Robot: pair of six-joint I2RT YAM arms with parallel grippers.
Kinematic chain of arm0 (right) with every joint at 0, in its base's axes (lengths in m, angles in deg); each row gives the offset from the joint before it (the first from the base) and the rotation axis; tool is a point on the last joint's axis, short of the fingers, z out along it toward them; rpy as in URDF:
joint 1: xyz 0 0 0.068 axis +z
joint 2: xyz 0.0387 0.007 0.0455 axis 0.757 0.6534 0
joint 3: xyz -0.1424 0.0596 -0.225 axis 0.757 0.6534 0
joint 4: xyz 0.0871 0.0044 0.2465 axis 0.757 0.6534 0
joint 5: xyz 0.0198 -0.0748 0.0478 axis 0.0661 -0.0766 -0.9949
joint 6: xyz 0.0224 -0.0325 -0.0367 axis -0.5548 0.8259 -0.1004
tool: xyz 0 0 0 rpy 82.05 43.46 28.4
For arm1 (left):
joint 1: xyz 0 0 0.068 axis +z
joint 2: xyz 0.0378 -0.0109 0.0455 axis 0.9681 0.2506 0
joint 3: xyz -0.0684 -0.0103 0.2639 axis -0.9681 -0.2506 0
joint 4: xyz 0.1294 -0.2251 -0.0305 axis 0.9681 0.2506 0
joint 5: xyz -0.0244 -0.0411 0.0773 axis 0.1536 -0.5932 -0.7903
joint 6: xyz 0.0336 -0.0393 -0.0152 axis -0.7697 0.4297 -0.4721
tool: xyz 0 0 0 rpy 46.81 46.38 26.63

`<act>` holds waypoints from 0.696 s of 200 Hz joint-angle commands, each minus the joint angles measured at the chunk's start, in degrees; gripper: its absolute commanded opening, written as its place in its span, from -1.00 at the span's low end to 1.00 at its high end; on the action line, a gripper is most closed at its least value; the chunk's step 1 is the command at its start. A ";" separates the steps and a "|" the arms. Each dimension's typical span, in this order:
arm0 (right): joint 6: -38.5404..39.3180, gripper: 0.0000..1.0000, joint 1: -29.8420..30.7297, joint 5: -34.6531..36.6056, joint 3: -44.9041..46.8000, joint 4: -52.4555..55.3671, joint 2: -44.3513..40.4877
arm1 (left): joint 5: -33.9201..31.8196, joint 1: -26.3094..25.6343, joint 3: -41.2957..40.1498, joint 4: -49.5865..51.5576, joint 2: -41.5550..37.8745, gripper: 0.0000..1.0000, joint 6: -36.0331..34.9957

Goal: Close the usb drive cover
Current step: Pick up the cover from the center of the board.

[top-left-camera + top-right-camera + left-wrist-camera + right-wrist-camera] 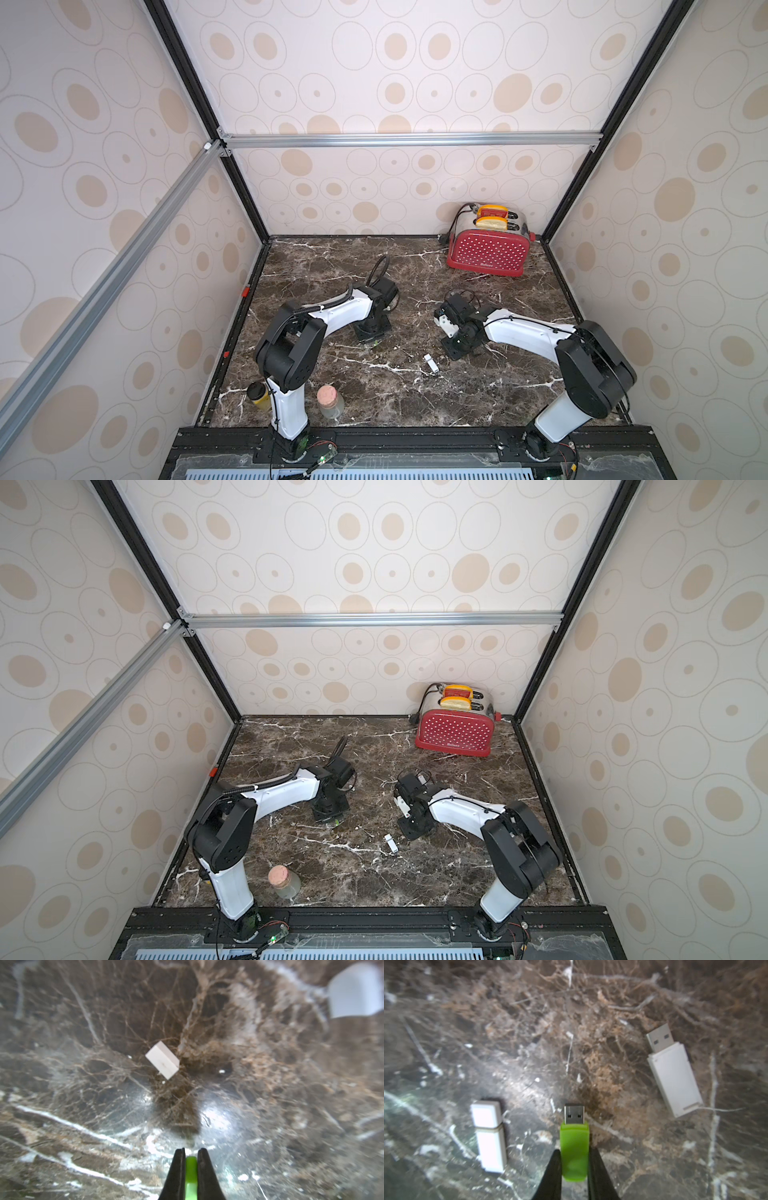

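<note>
My right gripper (574,1150) is shut on a green usb drive (574,1147), gripping the sides of its body. The drive's bare metal plug (574,1114) sticks out ahead of the fingers, just above the marble table. My left gripper (191,1150) is shut on a narrow green piece (191,1167) of the same colour, apparently the drive's cover; only its edge shows. In both top views the two grippers (370,336) (455,351) hang low over mid-table, pointing down and a short way apart.
A capped white drive (490,1136) and an uncapped white drive (672,1072) lie on either side of the green one. A small white block (162,1062) lies under the left wrist. There is a red toaster (488,249) at the back right, and a corked jar (330,401) and a yellow bottle (258,395) at the front left.
</note>
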 commanded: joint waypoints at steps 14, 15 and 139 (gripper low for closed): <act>-0.84 -1.00 0.24 -3.28 0.45 1.34 -5.78 | -0.57 0.42 0.46 0.53 -3.90 -1.00 -1.68; -0.81 -1.00 0.24 -3.34 0.50 1.38 -5.88 | -0.55 0.42 0.44 0.52 -3.97 -1.00 -1.69; -7.61 -1.00 0.29 -33.99 7.25 -17.31 -13.87 | 0.54 0.42 -2.80 -9.49 -13.22 -1.00 -2.83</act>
